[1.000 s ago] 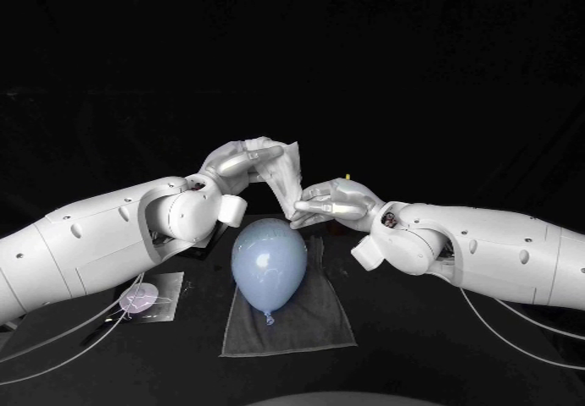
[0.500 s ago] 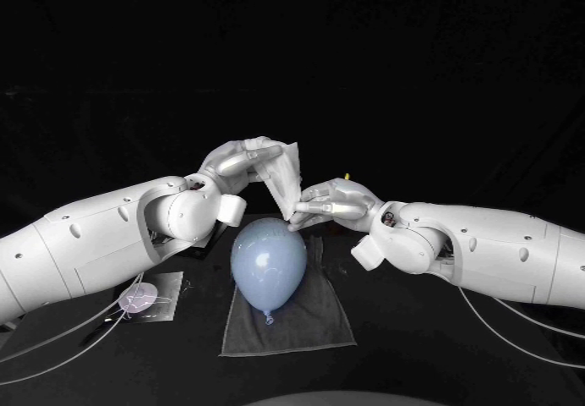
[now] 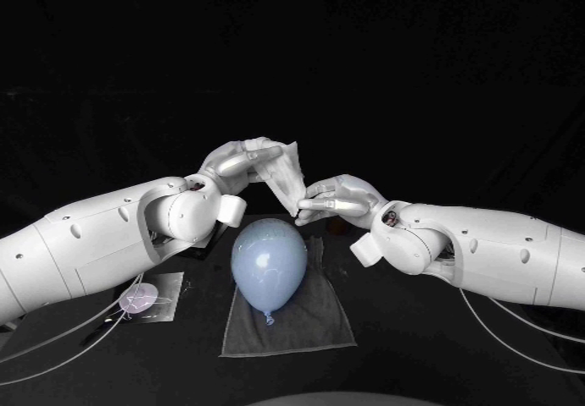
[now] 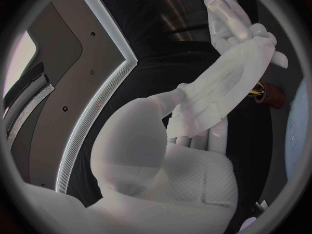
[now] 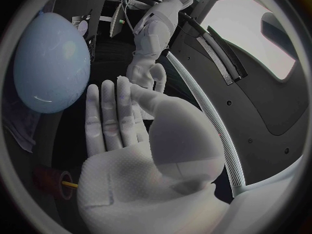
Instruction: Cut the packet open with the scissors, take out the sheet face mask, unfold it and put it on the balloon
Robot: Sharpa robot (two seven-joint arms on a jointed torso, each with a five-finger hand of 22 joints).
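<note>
My left hand (image 3: 244, 159) grips the folded sheet face mask (image 3: 283, 173) by its upper end, up off the table.
I see my right hand (image 3: 339, 201) pinching the lower end, just above the balloon (image 3: 268, 264), which lies on a grey cloth (image 3: 305, 326).

Glossy white rounded shells clad the robot's left arm (image 3: 98, 245) and right arm (image 3: 488, 249), each swelling into a ball-like housing at the wrist. Small dark screw recesses dot the casings, and thin white cables (image 3: 49, 342) loop beneath both forearms. The silver left hand (image 3: 237, 161) and silver right hand (image 3: 336, 201) have smooth segmented fingers and finely dimpled pale palms.
</note>
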